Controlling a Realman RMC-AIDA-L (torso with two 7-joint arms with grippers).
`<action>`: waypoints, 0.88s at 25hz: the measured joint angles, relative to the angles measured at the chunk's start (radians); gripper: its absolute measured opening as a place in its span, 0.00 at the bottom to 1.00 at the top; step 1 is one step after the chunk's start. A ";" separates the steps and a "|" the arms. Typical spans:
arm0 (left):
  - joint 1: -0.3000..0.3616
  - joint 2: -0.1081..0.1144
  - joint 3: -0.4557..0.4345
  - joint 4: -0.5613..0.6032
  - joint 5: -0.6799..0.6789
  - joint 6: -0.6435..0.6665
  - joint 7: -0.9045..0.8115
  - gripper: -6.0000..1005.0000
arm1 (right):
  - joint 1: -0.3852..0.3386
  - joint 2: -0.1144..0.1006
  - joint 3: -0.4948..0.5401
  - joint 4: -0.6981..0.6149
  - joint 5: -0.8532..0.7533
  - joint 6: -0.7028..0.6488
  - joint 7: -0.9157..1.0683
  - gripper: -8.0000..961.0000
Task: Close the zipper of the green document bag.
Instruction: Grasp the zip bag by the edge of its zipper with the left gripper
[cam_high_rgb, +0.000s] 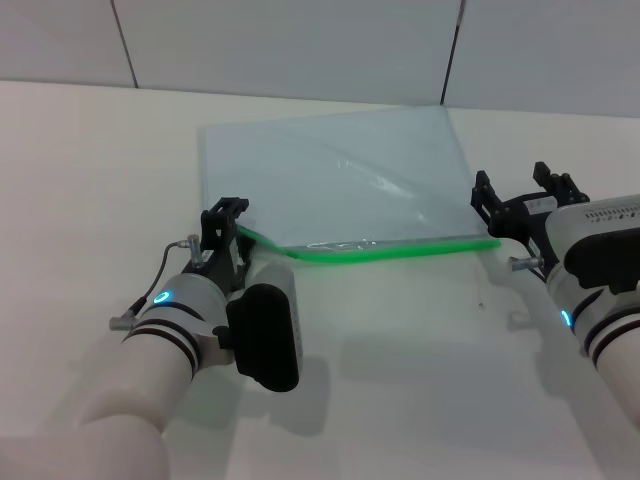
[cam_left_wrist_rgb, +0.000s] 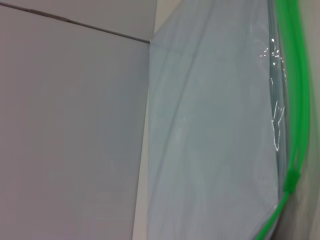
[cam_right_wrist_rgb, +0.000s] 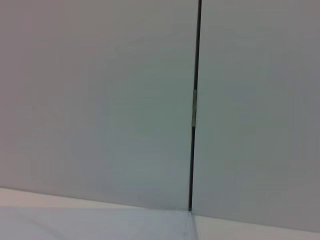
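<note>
Left gripper (cam_high_rgb: 226, 226) at near-left corner of green document bag (cam_high_rgb: 330, 180), jaw state unclear. Right gripper (cam_high_rgb: 522, 197) just beside right end of zipper (cam_high_rgb: 400, 249), fingers spread. Bag flat on table (cam_high_rgb: 90, 180).

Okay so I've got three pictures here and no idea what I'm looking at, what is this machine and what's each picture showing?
This is a two-armed robot at a white table. The wide picture comes from a camera on its head, looking down. The other two come from cameras on its wrists.

On the table lies a green document bag, a flat see-through pouch with a bright green zipper along its near edge.

The left end effector sits at the bag's near left corner, right at the zipper's end. The right end effector is beside the bag's near right corner. The right one is open and empty; whether the left grips anything cannot be seen.

The left wrist picture shows the bag and zipper close up. The right wrist picture shows mostly the wall.
</note>
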 joint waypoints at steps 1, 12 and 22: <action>0.000 0.000 0.000 0.000 0.000 0.000 0.000 0.56 | -0.001 0.000 0.000 0.000 0.000 0.000 0.000 0.78; 0.004 0.000 -0.002 0.020 0.027 -0.036 -0.077 0.47 | -0.005 0.000 -0.006 0.000 0.000 0.000 0.000 0.78; 0.004 0.002 -0.008 0.028 0.021 -0.026 -0.096 0.34 | -0.006 0.000 -0.014 0.000 0.001 0.000 0.000 0.78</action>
